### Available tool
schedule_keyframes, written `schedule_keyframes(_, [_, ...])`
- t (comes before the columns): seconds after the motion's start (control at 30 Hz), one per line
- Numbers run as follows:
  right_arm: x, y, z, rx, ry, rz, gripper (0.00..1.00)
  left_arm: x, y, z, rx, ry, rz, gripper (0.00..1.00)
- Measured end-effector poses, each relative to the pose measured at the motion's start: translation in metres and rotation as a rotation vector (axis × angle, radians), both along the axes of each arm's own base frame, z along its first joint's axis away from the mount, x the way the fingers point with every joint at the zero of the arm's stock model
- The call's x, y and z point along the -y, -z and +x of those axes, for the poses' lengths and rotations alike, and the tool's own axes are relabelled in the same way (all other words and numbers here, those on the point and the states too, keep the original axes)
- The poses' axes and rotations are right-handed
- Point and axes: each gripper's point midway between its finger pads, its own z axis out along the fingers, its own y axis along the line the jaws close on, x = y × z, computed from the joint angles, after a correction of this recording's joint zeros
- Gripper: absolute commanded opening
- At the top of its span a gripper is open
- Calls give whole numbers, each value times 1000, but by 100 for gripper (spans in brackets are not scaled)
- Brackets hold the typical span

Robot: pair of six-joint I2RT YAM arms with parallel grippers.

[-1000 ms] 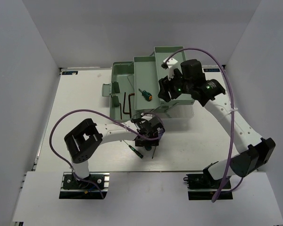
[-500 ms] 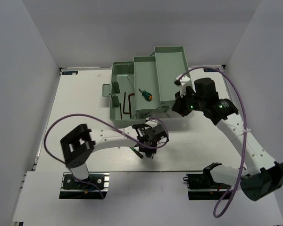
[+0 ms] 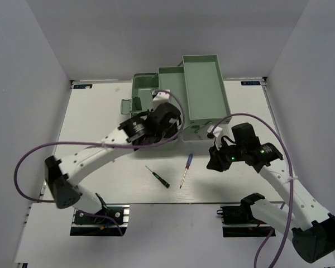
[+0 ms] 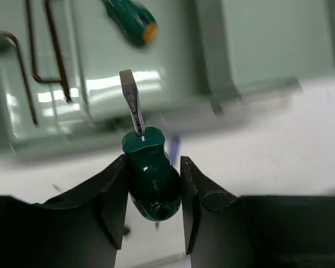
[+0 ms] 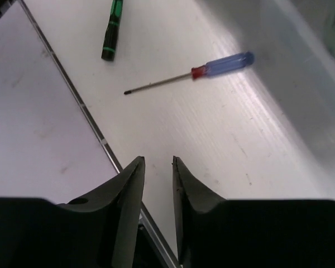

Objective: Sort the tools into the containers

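Over the near edge of the toolbox [image 3: 204,84], the left gripper [image 4: 153,167] has its jaws clamped on a stubby green screwdriver [image 4: 151,184]. They grip the fat handle from both sides, and the flat blade points away toward the box. A second stubby green screwdriver [image 4: 128,22], with an orange end, lies loose in a fold-out tray of the box. That makes two stubby ones: one held, one in a tray. Dark hex keys [image 4: 50,50] lie in the box left of that tray. At least two show in the left wrist view, but blur makes the exact count unclear.

The right gripper [image 5: 156,162] hangs above the white surface [image 5: 223,145], near the box's front right corner. Its jaws are a narrow gap apart, holding and touching nothing. Two slim tools lie on the surface in front of the box, near each other but apart. One is a blue screwdriver [image 5: 212,70] with a clear blue handle and thin shaft. The other is a thin green screwdriver [image 5: 113,30], which sits to the blue one's left in the top view. Neither touches the box or either gripper.
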Motion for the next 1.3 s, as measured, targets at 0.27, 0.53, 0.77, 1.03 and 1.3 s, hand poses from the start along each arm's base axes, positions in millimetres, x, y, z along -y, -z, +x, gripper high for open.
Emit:
schedule_keyframes(0.27, [3, 35, -21, -145, 16, -26, 49, -15, 50, 133, -30, -126, 154, 37])
schedule_keyframes(0.53, [0, 55, -30, -195, 52, -28, 48, -2, 61, 190, -38, -67, 173, 77])
schedule_keyframes(0.77, [-22, 73, -19, -208, 90, -41, 41, -10, 42, 164, -12, -15, 175, 87])
schedule_keyframes(1.03, [-42, 109, -13, -234, 189, -151, 54, -83, 5, 31, 57, 26, 58, 90])
schedule_keyframes(1.3, [-60, 125, 1, -230, 369, -194, 58, -126, 50, -37, -30, 19, -4, 90])
